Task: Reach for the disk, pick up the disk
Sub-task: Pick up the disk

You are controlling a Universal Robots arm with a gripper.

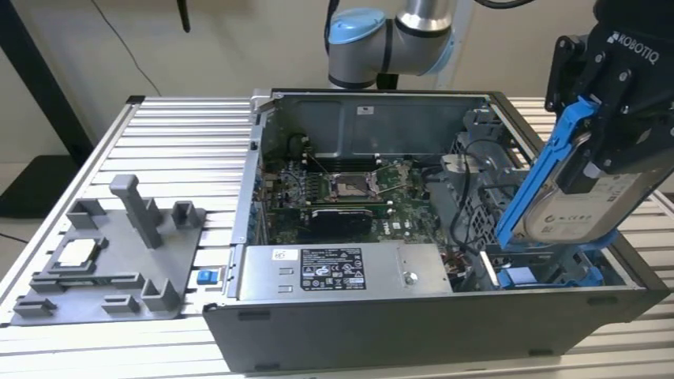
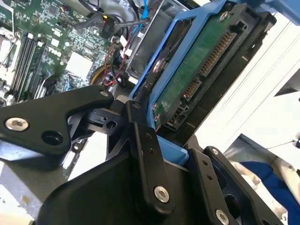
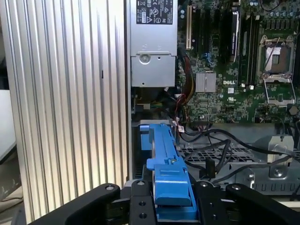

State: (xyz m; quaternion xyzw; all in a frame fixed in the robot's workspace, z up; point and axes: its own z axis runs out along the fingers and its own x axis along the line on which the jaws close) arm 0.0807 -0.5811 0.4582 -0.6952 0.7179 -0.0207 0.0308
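1. Gripper (image 1: pixel 605 158) clamped on the disk (image 1: pixel 574 209), fingers (image 3: pixel 140 206) pressing its blue rails.
2. Disk lifted, tilted, hanging below the gripper above the drive bay (image 1: pixel 548 272) of the open computer case (image 1: pixel 421 332).

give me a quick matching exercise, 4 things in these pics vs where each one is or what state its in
Things:
1. disk
2. gripper
3. grey fixture
4. power supply

Places or states:
a. on the slatted table, at the exterior view's left of the case
b. tilted up above the case's blue bay
c. shut on a blue rail
d. inside the case, along its near wall

Pairs: 1-b, 2-c, 3-a, 4-d
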